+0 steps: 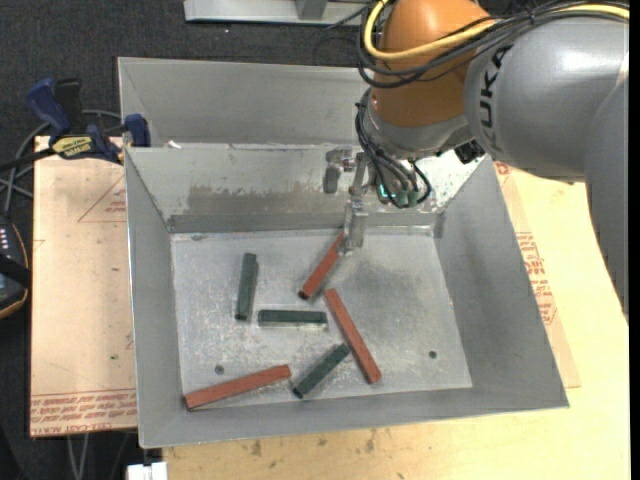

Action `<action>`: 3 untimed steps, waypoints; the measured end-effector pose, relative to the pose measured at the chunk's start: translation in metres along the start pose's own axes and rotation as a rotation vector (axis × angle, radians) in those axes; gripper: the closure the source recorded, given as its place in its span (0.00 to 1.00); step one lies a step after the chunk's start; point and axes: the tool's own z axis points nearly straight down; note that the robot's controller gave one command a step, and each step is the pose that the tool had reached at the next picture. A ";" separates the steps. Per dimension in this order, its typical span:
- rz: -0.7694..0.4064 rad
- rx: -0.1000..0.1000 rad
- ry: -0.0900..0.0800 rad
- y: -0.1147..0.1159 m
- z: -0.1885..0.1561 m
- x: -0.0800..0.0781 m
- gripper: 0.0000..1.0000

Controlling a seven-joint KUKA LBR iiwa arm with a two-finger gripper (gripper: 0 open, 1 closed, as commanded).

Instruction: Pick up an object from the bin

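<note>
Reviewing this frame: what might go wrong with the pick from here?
1. The claw meets the red-brown stick at its upper end only, far from its middle. A lift from there may let the stick swing or slip out.
2. That stick's lower end lies close to a second red-brown stick and a dark green stick. If it drags, it may knock them.

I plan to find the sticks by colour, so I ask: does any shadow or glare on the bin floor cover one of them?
Camera view: a soft shadow of the arm darkens the bin floor just right of the red-brown stick below the gripper; the other sticks lie in even light; the scratched floor has a dull sheen, no hard glare.
</note>
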 end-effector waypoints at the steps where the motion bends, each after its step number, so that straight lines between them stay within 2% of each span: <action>1: -0.240 0.000 0.002 0.018 0.111 0.071 0.00; 2: -0.659 0.002 -0.007 0.018 0.093 0.084 0.00; 3: -0.404 -0.001 -0.005 0.054 0.142 0.071 0.00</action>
